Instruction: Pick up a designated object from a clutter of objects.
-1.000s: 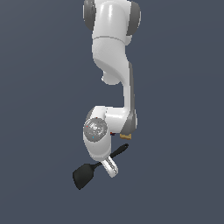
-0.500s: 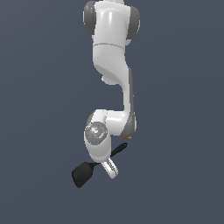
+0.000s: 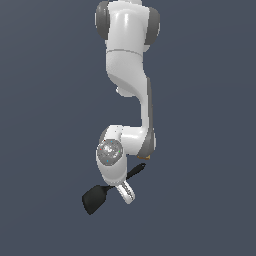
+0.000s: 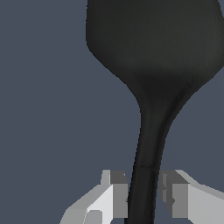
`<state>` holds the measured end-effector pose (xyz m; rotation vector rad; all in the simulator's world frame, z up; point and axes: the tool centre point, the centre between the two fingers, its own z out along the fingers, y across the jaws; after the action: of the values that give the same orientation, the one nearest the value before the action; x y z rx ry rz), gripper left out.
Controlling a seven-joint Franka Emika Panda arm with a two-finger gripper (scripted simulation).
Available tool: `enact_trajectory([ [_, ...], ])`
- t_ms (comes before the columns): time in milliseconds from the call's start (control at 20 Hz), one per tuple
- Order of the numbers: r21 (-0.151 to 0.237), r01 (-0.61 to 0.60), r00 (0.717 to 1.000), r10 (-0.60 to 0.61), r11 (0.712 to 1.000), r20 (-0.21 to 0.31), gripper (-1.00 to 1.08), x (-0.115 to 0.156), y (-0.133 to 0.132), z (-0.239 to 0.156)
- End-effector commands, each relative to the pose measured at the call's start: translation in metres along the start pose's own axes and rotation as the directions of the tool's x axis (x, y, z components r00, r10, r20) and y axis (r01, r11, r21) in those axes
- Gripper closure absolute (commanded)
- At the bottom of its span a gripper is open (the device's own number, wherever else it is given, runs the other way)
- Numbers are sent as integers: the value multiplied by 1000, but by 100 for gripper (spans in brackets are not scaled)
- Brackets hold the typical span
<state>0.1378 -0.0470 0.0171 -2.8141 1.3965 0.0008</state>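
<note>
The designated object, a black spatula (image 3: 95,199), has its broad blade low at the exterior view's left, and its thin handle slants up to the right behind the wrist. My gripper (image 3: 126,192) is shut on the handle near its middle. In the wrist view the spatula (image 4: 151,52) takes up the upper centre and right. Its handle runs down between the two grey fingers (image 4: 117,194) of the gripper (image 4: 143,189), which close on it from both sides. Apart from the spatula, the clutter of objects is out of view.
The white arm (image 3: 131,75) hangs down from above over a plain dark grey-blue background. A small sliver of orange (image 3: 148,158) peeks out beside the arm's lower link; I cannot tell what it is.
The spatula has stayed in my grip. Its blade has shifted slightly upward in the exterior view, while the arm's pose has changed very little.
</note>
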Motion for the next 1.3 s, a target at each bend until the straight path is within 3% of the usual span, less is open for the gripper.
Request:
enact_trajectory([
  [0, 0, 0, 1000, 0, 1000, 0, 108, -1, 0, -1],
  [600, 1, 0, 1000, 0, 1000, 0, 108, -31, 7, -32],
  [1250, 1, 0, 1000, 0, 1000, 1, 108, -112, 23, -114],
])
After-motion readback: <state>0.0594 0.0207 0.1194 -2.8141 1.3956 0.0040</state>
